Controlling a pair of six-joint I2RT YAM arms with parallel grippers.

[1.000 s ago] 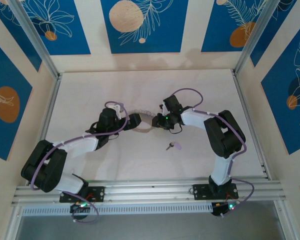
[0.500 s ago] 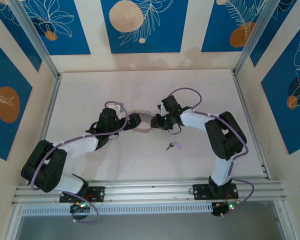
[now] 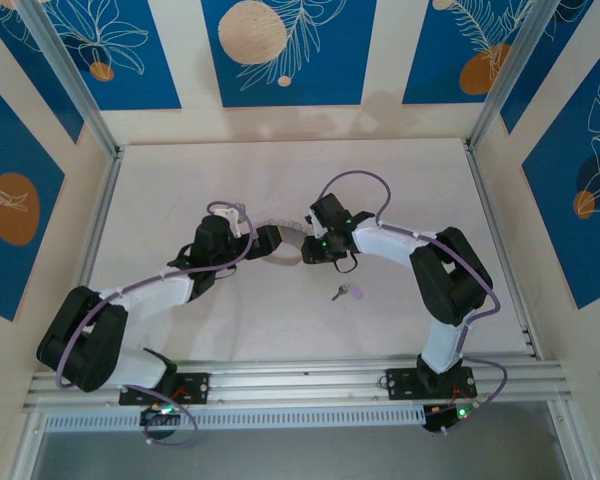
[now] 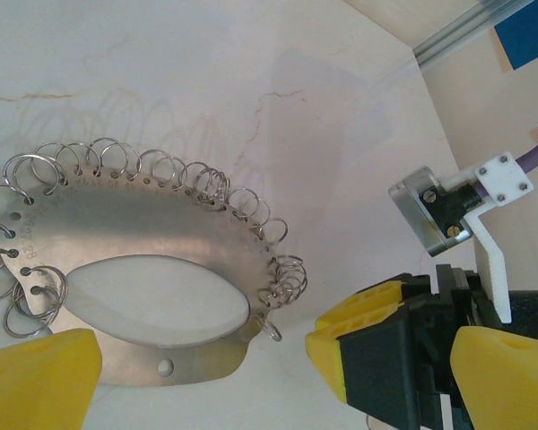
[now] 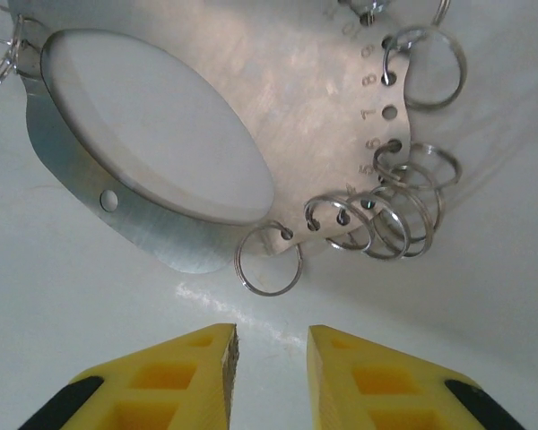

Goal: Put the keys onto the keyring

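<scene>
Pale marble-look table, fenced by an aluminium rail at the near edge where both arm bases are bolted. Key: lying flat on the table between the bases and the grippers, lilac head to the right, well apart from everything else and not yet picked up. Further in, the two grippers face each other over the keyring. At close range it is a flat metal plate with an oval cut-out, edged with many small wire loops. Left gripper: fingers spread as wide as they go, plate lying on the table beyond them, nothing clamped. Right gripper: yellow pads a narrow slot apart, nothing between them. One lone split ring hangs off the plate's end just beyond the tips. Judgement: the step in hand is securing the keyring before the key is fetched. To do it well, the right pads should take that single loop square across its wire. They should stay clear of the bunched loops just beside it, which would tangle or slip. The left fingers should close on bare plate, not on loops, so the plate cannot pivot. Thin wire on a slick top will likely skate if nudged sideways, so approach straight. Blue leaf-print wall panels close the far side.
</scene>
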